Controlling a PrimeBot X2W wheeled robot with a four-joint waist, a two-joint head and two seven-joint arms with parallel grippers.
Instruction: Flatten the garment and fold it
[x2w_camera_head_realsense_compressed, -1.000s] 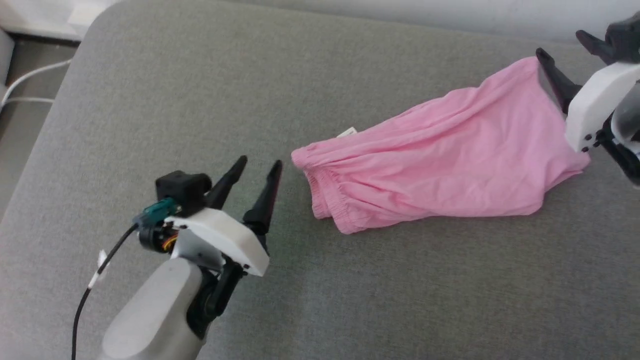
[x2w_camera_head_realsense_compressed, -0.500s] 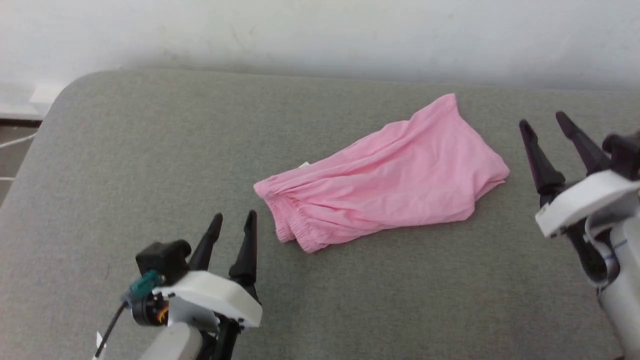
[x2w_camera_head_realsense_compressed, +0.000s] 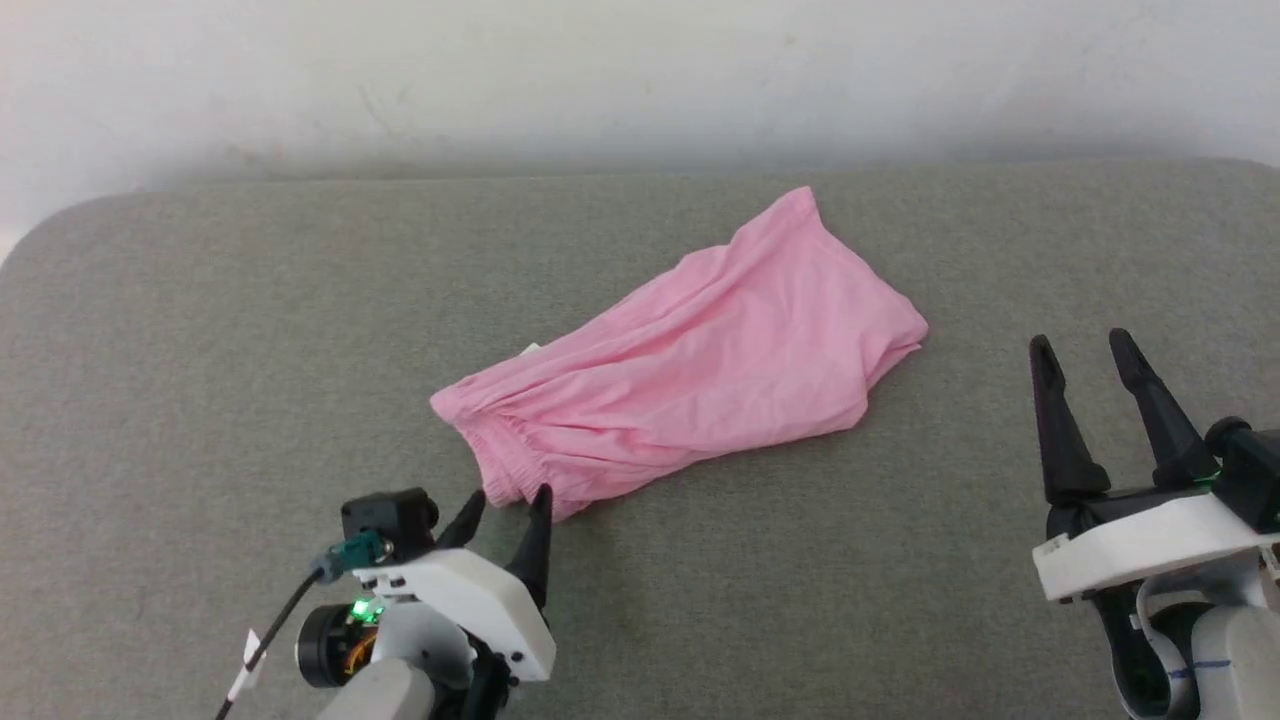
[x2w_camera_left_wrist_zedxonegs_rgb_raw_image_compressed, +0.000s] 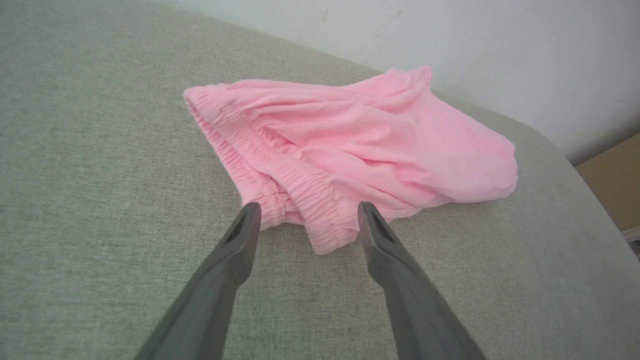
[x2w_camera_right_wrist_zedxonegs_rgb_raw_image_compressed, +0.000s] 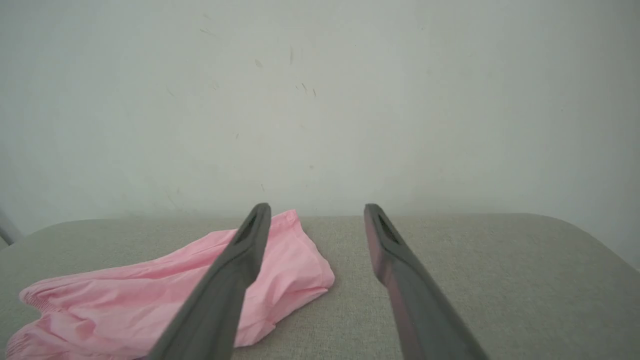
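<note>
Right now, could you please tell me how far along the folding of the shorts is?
Done: nothing visibly; the light pink thin-fabric shorts lie rumpled on the grey fabric cushion. In hand: the open left pincer sits at the gathered waistband; the open right pincer is apart, empty. Left: flattening and folding.

One pair of pink shorts (x2w_camera_head_realsense_compressed: 690, 370), bearing one white label tag (x2w_camera_head_realsense_compressed: 530, 349). One grey upholstered cushion (x2w_camera_head_realsense_compressed: 200, 350). One white wall (x2w_camera_head_realsense_compressed: 640, 80). Two grippers, one left gripper (x2w_camera_head_realsense_compressed: 509, 494) and one right gripper (x2w_camera_head_realsense_compressed: 1079, 340), each with two dark fingers (x2w_camera_head_realsense_compressed: 1060, 440).
</note>
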